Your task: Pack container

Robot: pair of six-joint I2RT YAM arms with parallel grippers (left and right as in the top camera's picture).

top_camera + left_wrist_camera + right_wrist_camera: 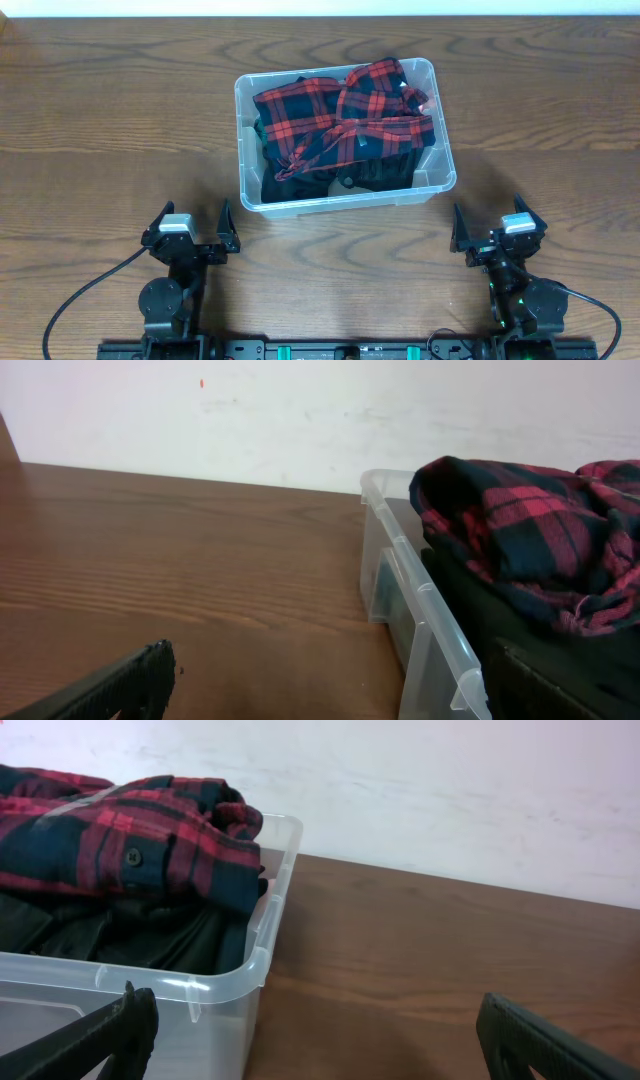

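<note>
Container (241, 140) long axis left-right, slightly skewed, left fingers (226, 220) spread, right fingers (458, 230) spread

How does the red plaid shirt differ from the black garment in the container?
The red plaid shirt is checked red and dark blue; the black garment is plain. The shirt lies on top, rising above the rim; the black garment lies beneath it, mostly covered. Both are inside the container.

wall (300, 420): plain white, faintly scuffed | table (120, 120): dark brown wood grain
</note>
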